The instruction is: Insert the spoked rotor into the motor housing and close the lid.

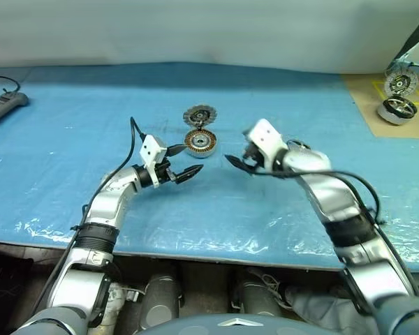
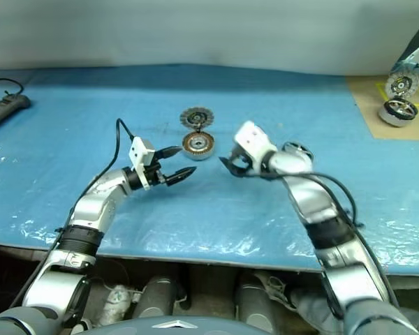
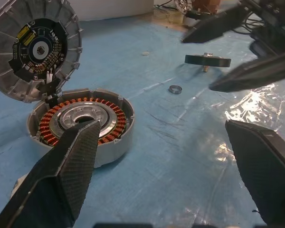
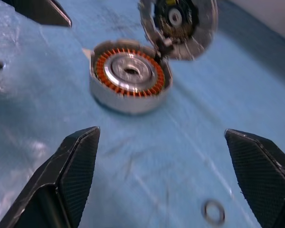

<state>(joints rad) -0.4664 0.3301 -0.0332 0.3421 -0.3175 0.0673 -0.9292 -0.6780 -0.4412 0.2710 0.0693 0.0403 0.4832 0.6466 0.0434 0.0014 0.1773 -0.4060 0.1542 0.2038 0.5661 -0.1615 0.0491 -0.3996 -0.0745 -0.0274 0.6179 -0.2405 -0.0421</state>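
The motor housing (image 1: 200,142), a ring of copper coils in a silver shell, sits mid-table on the blue sheet. The lid (image 1: 199,115), a toothed grey disc, stands tilted up at the housing's far edge (image 3: 34,50). My left gripper (image 1: 189,160) is open and empty, just left of and nearer than the housing. My right gripper (image 1: 237,163) is open and empty too, a little to the housing's right. Behind my right wrist lies the spoked rotor (image 2: 298,149), seen edge-on as a dark disc with a short pin (image 3: 207,60).
A small metal ring (image 3: 175,89) lies loose on the sheet between the housing and the rotor. Other motor parts (image 1: 397,109) sit on a cardboard patch at the far right. A power strip (image 1: 3,108) lies at the far left edge.
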